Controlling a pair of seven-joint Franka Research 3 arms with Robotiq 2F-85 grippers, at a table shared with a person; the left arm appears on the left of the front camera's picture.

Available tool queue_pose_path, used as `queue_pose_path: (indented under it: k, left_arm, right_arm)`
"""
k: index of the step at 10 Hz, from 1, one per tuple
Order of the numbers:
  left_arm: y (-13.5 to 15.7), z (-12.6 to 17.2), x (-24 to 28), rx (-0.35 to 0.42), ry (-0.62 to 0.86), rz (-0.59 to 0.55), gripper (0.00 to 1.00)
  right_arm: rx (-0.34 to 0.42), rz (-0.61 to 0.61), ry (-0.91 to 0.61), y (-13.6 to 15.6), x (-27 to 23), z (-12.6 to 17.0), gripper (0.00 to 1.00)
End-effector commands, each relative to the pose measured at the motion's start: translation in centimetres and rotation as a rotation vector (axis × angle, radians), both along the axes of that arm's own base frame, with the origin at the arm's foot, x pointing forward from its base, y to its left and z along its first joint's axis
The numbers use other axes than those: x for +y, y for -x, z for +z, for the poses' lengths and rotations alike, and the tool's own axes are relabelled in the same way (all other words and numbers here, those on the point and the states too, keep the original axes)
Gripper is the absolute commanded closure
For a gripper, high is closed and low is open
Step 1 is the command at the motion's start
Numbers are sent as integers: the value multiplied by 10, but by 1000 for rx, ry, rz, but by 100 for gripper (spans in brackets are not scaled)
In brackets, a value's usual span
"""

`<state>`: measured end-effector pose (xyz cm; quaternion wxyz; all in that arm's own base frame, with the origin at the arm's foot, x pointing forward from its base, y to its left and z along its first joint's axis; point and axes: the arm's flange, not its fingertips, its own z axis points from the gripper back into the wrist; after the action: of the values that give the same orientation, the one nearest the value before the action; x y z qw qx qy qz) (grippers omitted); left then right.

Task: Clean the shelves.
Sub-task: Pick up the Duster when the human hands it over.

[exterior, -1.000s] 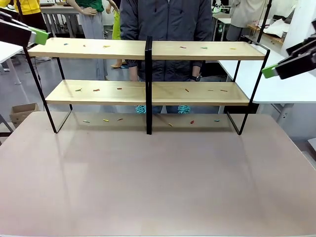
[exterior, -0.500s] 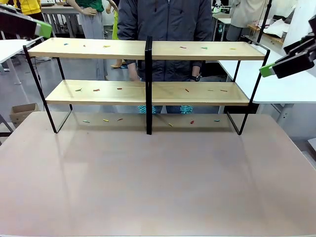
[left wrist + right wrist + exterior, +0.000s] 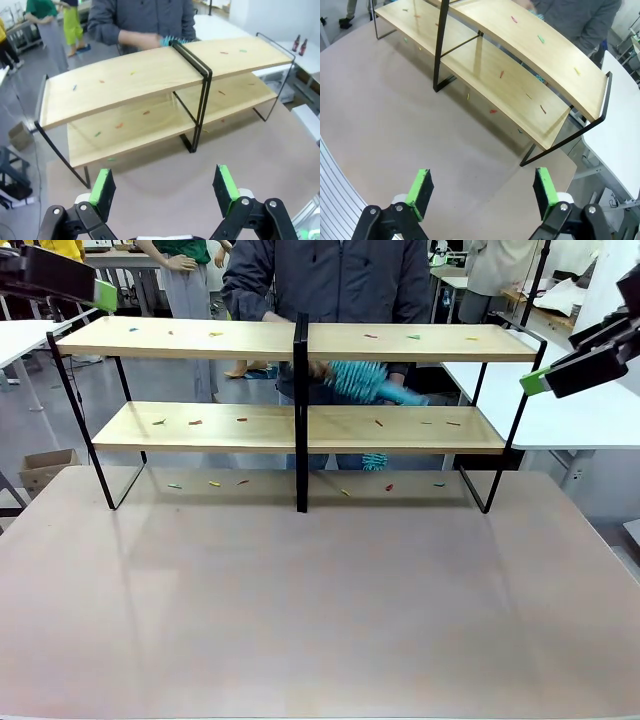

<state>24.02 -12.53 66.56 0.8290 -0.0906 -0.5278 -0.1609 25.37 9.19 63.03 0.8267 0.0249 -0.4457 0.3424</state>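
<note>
While scraps (image 3: 195, 423) litter the shelves (image 3: 250, 340), a teal brush (image 3: 360, 380) hovers between tiers

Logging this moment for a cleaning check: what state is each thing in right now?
shelves: upright on the table, coloured scraps on both boards.
brush: held by the person behind the shelves, blurred.
left gripper: open, empty.
right gripper: open, empty.

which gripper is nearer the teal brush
Right. The right gripper hangs off the shelves' right end, the teal brush just right of the centre post; the left gripper is past the left end.
</note>
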Motion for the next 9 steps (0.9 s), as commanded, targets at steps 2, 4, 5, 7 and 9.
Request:
queue_pose_path:
  k: [2, 4, 5, 7, 9]
  left_arm:
    - [1, -8, -19, 44, -64, 51, 0]
    - [1, -10, -21, 43, -88, 39, 0]
    - [0, -12, -22, 54, -106, 33, 0]
    - [-1, -15, -23, 57, -124, 20, 0]
    - [-1, -14, -24, 44, -126, 11, 0]
  right_arm:
    - [-17, 24, -3, -9, -4, -2, 0]
    - [-7, 35, -2, -11, -4, -5, 0]
    - [-4, 35, -2, -12, -5, -6, 0]
    - [-6, 31, -3, -11, -6, -6, 0]
    - [3, 38, 1, -13, -4, -8, 0]
